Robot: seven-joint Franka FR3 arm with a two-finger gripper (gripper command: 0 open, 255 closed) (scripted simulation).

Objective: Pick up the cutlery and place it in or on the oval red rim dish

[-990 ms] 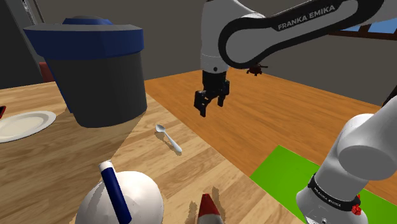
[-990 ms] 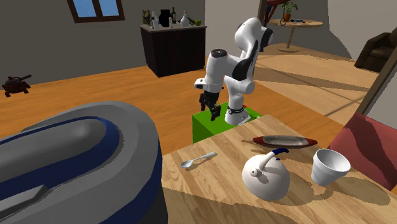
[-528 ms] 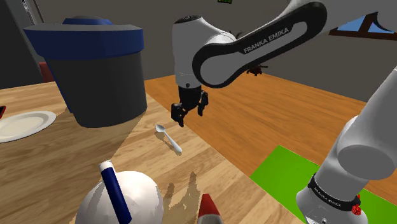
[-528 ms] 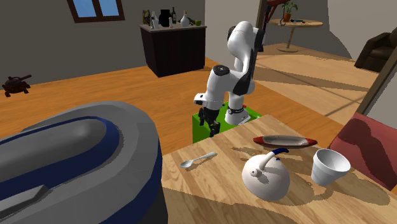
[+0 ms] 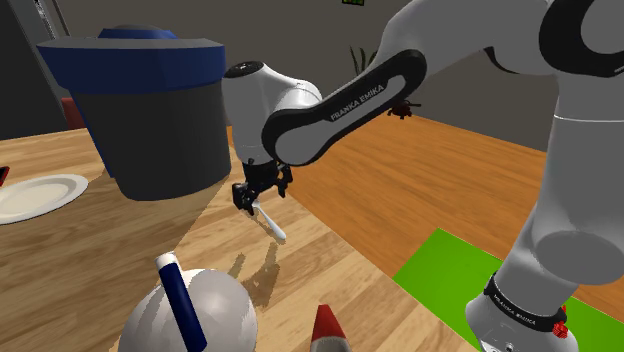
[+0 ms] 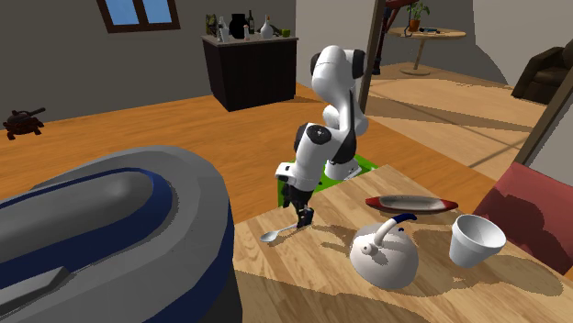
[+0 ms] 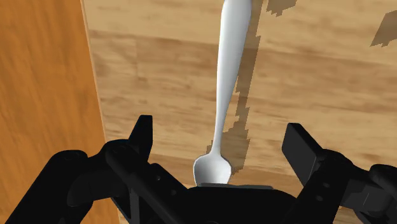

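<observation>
A pale spoon (image 5: 273, 227) lies flat on the wooden table near its edge, also seen as a spoon (image 6: 275, 234) in the second exterior view. My gripper (image 5: 250, 200) hangs low over the spoon's bowl end. In the wrist view the spoon (image 7: 228, 70) lies between the fingers of my open gripper (image 7: 222, 143), neither finger touching it. From the second exterior view, my gripper (image 6: 301, 218) stands just above the handle. The oval red-rimmed dish (image 6: 410, 203) rests on the table toward that view's right; its red tip (image 5: 325, 328) pokes in at the shoulder view's bottom edge.
A white kettle (image 6: 386, 253) with a blue handle sits near the dish, with a white cup (image 6: 476, 240) beside it. A big blue and grey tub (image 5: 150, 110) looms behind the spoon. A white plate (image 5: 35, 195) lies at the shoulder view's left. The table edge (image 5: 300, 215) runs close by.
The arm has swung down and toward the shoulder view's left, bringing the gripper from over the floor to just above the spoon. The fingers stayed open; the spoon has not moved.
</observation>
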